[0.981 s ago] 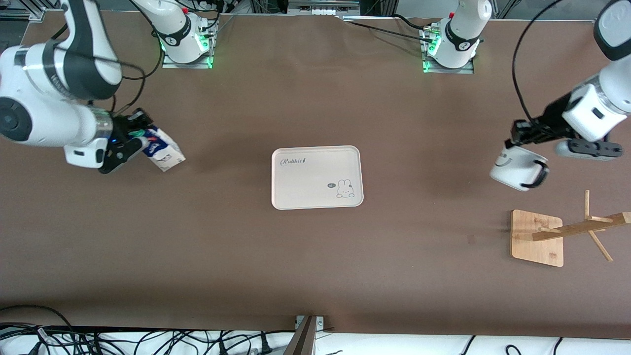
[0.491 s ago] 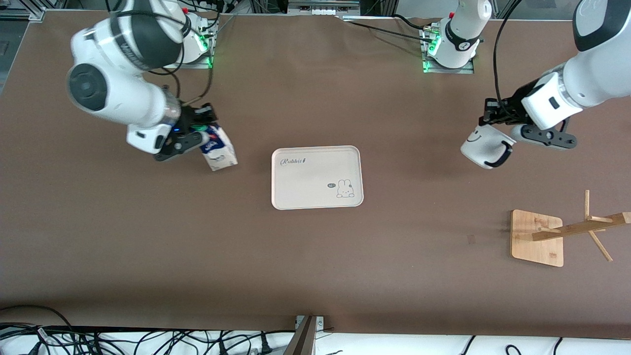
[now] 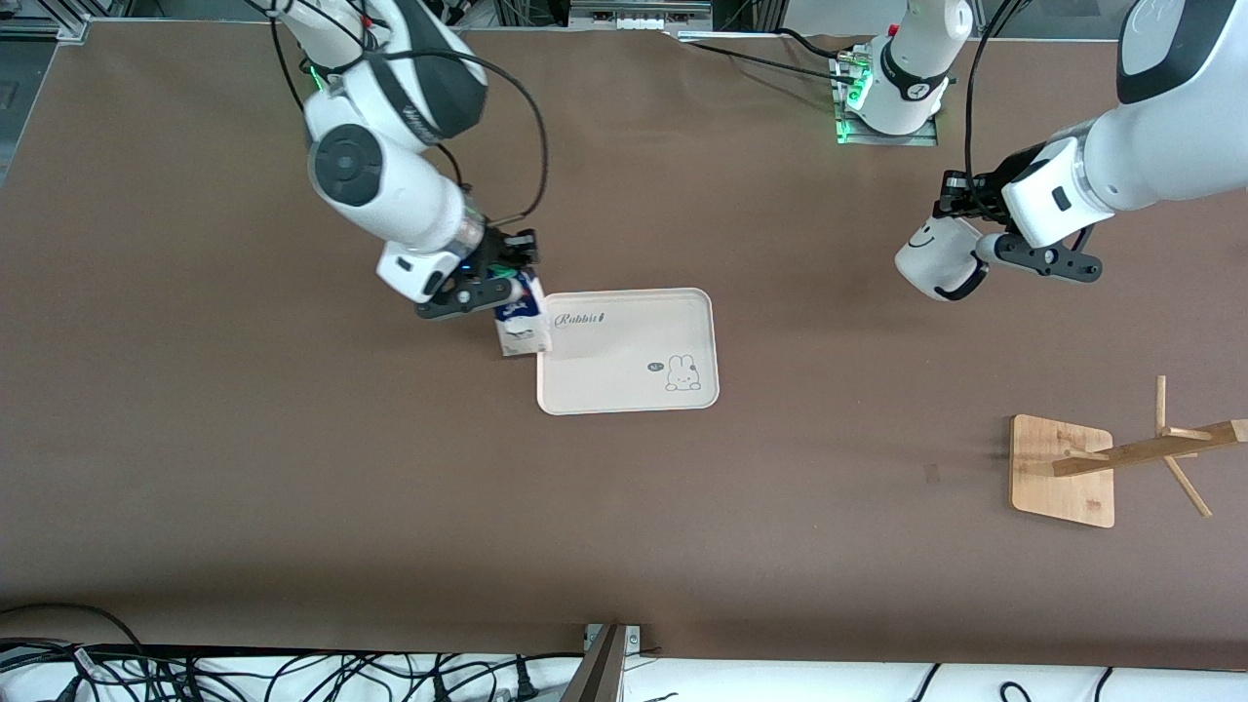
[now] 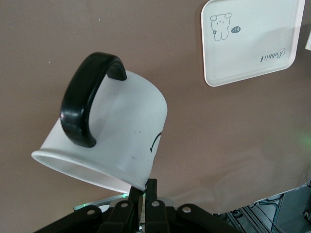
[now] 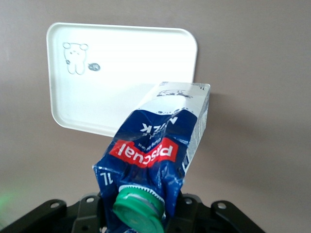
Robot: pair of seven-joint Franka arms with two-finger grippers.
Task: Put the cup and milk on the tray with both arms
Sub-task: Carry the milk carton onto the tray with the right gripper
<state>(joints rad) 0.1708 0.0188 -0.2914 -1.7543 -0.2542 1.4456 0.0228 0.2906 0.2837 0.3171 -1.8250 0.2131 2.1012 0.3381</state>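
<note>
carry step, both loads airborne. right gripper (image 3: 495, 283) clenched on the milk (image 3: 519, 326) by its gable top, carton hanging tilted over the tray (image 3: 629, 390) edge at the right arm's end. left gripper (image 3: 951, 210) pinching the cup (image 3: 934, 263) by its rim, cup tipped, over bare table well apart from tray. next, i reckon: milk goes further in over tray & straightens before lowering; cup needs to travel to tray w/o crowding the carton.
</note>
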